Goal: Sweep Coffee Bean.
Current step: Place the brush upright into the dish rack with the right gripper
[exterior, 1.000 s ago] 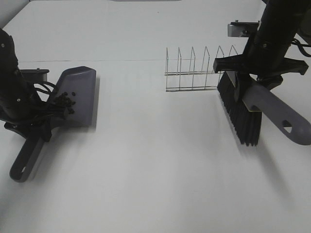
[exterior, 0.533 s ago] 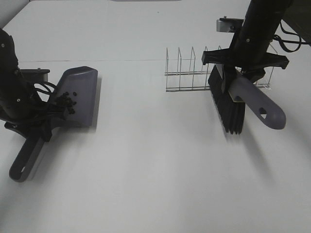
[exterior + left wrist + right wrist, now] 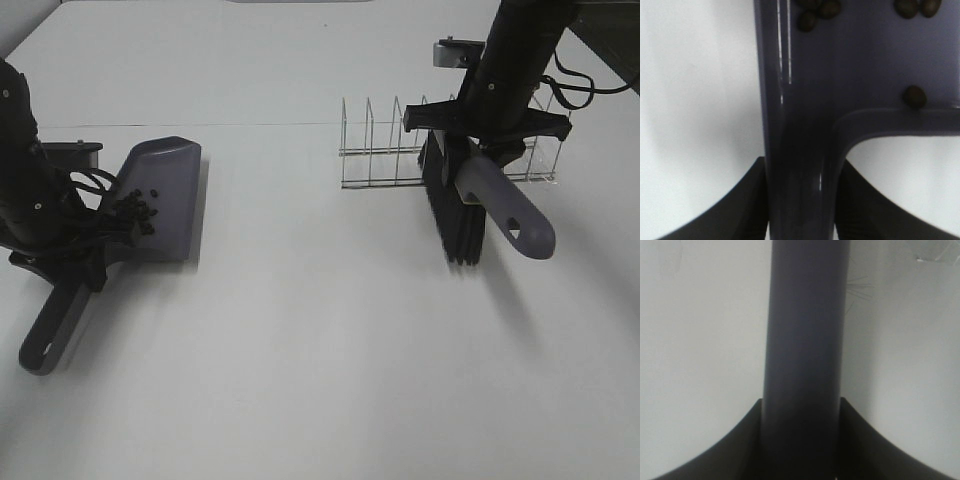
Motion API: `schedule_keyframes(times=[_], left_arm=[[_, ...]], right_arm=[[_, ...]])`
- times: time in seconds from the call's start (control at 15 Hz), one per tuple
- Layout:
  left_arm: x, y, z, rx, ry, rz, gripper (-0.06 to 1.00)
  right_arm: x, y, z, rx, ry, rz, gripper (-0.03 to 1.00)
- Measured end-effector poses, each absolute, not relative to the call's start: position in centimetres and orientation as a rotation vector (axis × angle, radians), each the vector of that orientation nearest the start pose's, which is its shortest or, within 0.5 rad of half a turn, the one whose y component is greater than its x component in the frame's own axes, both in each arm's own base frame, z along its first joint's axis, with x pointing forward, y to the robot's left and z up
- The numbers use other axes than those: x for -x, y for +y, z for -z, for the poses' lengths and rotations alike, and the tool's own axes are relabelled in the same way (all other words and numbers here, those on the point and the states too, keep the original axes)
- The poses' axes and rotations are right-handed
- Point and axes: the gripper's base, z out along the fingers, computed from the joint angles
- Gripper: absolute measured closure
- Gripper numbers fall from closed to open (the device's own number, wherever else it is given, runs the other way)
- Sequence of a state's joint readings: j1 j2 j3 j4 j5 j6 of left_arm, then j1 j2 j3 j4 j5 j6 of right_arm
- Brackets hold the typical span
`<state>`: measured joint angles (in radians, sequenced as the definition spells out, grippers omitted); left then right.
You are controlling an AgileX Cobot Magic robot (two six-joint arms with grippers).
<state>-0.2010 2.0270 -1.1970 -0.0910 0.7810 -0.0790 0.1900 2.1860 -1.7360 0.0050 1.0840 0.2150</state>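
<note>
Left claw point(image 3: 72, 262): clenched on the dustpan's handle, at 9 o'clock on the table; in the left wrist view its two dark fingers point(image 3: 747, 210) press the handle from both sides.
Right claw point(image 3: 482, 135): clenched on the brush's handle, at about 1 o'clock on the table; the right wrist view shows the grey handle filling the gap between the fingers point(image 3: 740, 450).
Beans point(image 3: 140, 212): a loose dark cluster lying inside the dustpan, near its back wall where the handle joins; a few lie a little apart, toward the open lip.
Dustpan point(image 3: 168, 185): grey, its lip pointing to 12 o'clock and its handle to 7 o'clock.
Brush point(image 3: 458, 215): black bristles hang down, grey handle slants to 4 o'clock; whether the tips touch the table cannot be told.
Rack point(image 3: 385, 150): thin wire, at 1 o'clock, just behind the brush.
Table point(image 3: 320, 350): white, plain.
</note>
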Motion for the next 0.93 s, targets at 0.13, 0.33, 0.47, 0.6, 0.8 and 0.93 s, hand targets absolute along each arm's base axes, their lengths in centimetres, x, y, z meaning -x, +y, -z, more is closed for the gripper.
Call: schedule_keyframes(times=[0.13, 0.33, 0.47, 0.6, 0.8, 0.93], left_arm=[[-35.5, -7.8, -11.5, -0.091, 3.101, 0.111, 0.61], [-35.5, -7.8, -11.5, -0.091, 3.101, 0.111, 0.61], [-35.5, -7.8, -11.5, -0.09, 3.101, 0.112, 0.61], [-35.5, -7.8, -11.5, -0.09, 3.101, 0.112, 0.61], [-35.5, -7.8, -11.5, -0.09, 3.101, 0.112, 0.61], [-35.5, -7.8, -11.5, -0.09, 3.101, 0.112, 0.61]], right_arm=[[-45.7, 8.7, -16.6, -0.02, 2.993, -0.028, 0.61], [-47.3, 8.7, -16.2, 0.013, 2.969, 0.025, 0.61], [-48.6, 8.6, -16.8, 0.026, 2.948, 0.072, 0.61], [-49.6, 8.5, -17.4, 0.031, 2.931, 0.109, 0.61], [-50.4, 8.6, -16.2, 0.034, 2.936, 0.12, 0.61], [-50.4, 8.6, -15.5, 0.038, 2.951, 0.125, 0.61]])
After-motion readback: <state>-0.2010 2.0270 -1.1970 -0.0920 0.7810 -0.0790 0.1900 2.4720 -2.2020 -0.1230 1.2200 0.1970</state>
